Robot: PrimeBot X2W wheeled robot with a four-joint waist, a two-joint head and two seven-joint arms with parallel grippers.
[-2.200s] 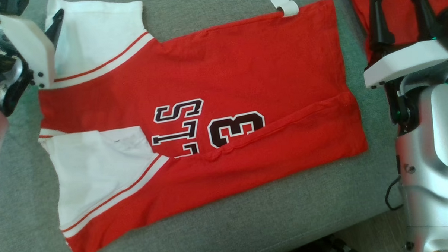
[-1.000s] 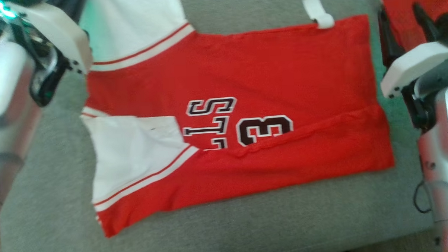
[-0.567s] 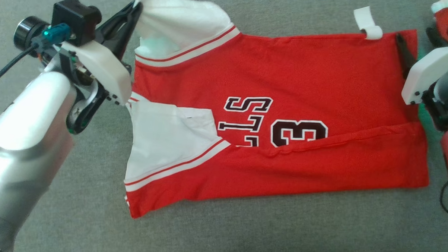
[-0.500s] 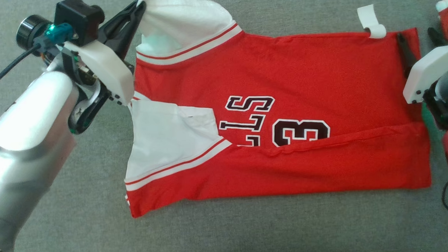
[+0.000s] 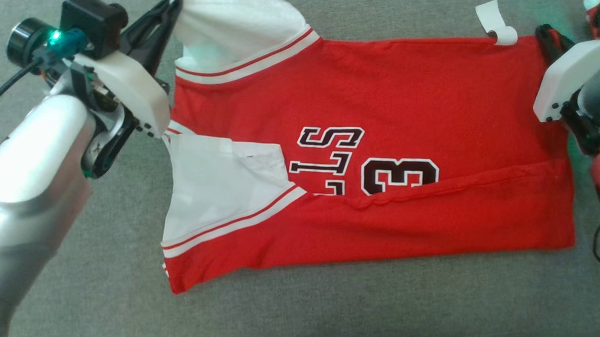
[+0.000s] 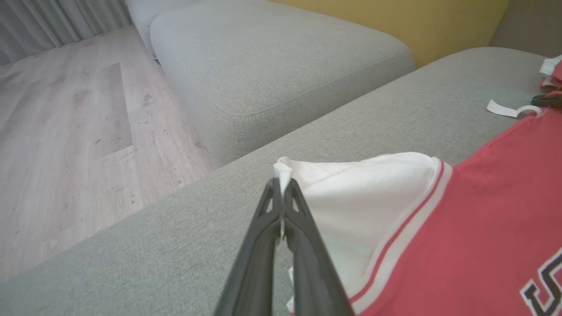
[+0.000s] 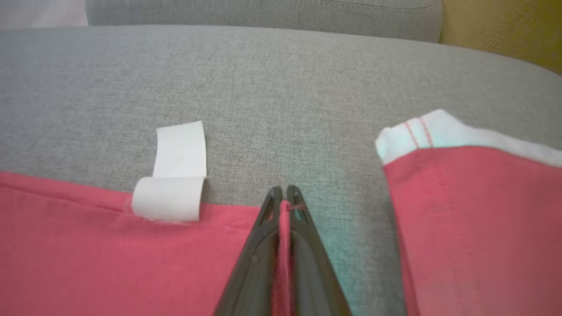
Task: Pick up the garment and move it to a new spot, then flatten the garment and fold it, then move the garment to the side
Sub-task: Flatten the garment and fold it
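The shirt [image 5: 402, 90] lies spread on the sofa [image 5: 335, 312] — my left pincer [image 6: 283, 186] pinches its white sleeve [image 6: 360, 193], my right pincer [image 7: 284, 193] its red hem corner [image 7: 237, 219], likely so the far edge lifts evenly for folding.

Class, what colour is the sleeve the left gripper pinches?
White sleeve, thin red stripe near its seam; best in the left wrist view.

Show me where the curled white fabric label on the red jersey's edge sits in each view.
Head view: curled white fabric label at top right, on the red jersey's far edge.
Left wrist view: label at far right, upper part.
Right wrist view: label left of centre.
Shared landmark: the right gripper, shut on that red edge beside it.
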